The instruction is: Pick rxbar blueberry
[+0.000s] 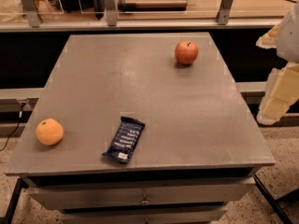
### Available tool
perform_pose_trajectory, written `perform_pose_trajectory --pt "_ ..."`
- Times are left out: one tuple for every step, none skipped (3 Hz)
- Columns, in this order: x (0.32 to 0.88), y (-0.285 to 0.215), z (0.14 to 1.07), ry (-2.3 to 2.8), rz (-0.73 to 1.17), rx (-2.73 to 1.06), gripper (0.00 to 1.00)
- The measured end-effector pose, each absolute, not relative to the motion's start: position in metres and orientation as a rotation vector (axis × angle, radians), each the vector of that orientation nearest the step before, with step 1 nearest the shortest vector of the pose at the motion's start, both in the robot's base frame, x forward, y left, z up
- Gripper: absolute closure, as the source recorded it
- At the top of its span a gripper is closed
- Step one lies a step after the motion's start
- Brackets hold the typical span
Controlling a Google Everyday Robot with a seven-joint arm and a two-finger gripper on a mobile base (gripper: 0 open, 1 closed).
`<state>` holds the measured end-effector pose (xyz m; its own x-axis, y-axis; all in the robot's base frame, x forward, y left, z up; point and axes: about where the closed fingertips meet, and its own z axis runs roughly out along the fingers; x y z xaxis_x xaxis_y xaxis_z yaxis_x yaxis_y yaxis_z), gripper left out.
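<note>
The rxbar blueberry (124, 139) is a flat bar in a dark navy-blue wrapper with white text. It lies flat on the grey table (140, 78) near the front edge, a little left of centre, its long side running front to back with a slight tilt. My gripper (275, 99) is a cream-coloured part at the right edge of the camera view. It hangs beyond the table's right side, far to the right of the bar and apart from it, holding nothing that I can see.
An orange (49, 131) sits at the table's front left. A red apple (186, 52) sits at the back right. A railing with glass panels (112, 8) runs behind the table. Drawers (145, 197) are below the tabletop.
</note>
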<state>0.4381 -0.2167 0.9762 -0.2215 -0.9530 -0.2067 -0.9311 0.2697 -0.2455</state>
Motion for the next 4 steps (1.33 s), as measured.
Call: perform_pose_trajectory --pt "0.438 -0.217 0.976 2.232 -0.099 -1.725 0.0" --pt "0.442 -0.195 0.975 2.151 -0.093 -1.828 0.0" --pt "0.443 -0.141 0.974 1.928 -0.076 -2.027 0.0" --pt "0.428 -0.068 0.97 1.538 -0.046 -2.318 0.0"
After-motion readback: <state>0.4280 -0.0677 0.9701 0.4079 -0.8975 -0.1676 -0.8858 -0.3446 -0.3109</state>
